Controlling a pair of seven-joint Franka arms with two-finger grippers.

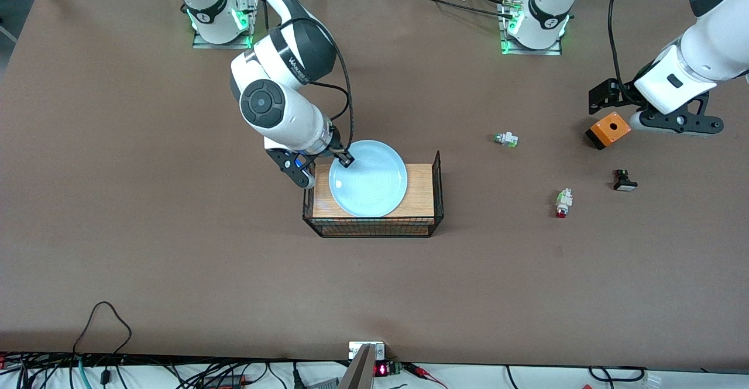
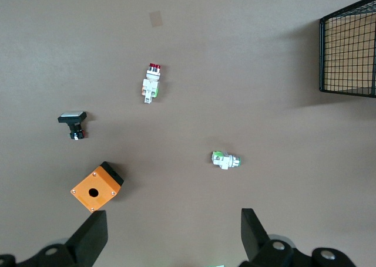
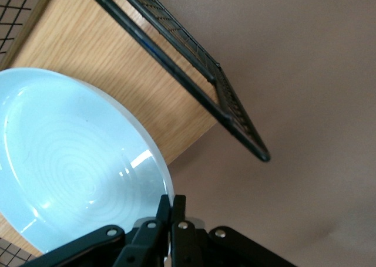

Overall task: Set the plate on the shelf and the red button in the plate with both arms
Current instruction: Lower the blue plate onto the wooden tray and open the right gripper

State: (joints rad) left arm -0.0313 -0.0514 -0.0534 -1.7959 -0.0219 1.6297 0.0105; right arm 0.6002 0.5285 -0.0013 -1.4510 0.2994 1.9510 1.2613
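The pale blue plate (image 1: 367, 178) is over the wire basket (image 1: 437, 187), and its rim reaches past the basket's edge on the robots' side. My right gripper (image 1: 345, 159) is shut on the plate's rim at the right arm's end. In the right wrist view its fingers (image 3: 171, 203) pinch the rim of the plate (image 3: 76, 167). The red button (image 1: 563, 203) lies on the table toward the left arm's end, also in the left wrist view (image 2: 151, 82). My left gripper (image 1: 679, 124) is open and empty (image 2: 170, 235), up over the table beside the orange box (image 1: 608, 130).
The basket has a wooden floor (image 1: 418, 193). A white part with a green tip (image 1: 506, 139) lies between basket and orange box. A small black part (image 1: 624, 181) lies nearer the front camera than the orange box. Cables run along the table's front edge.
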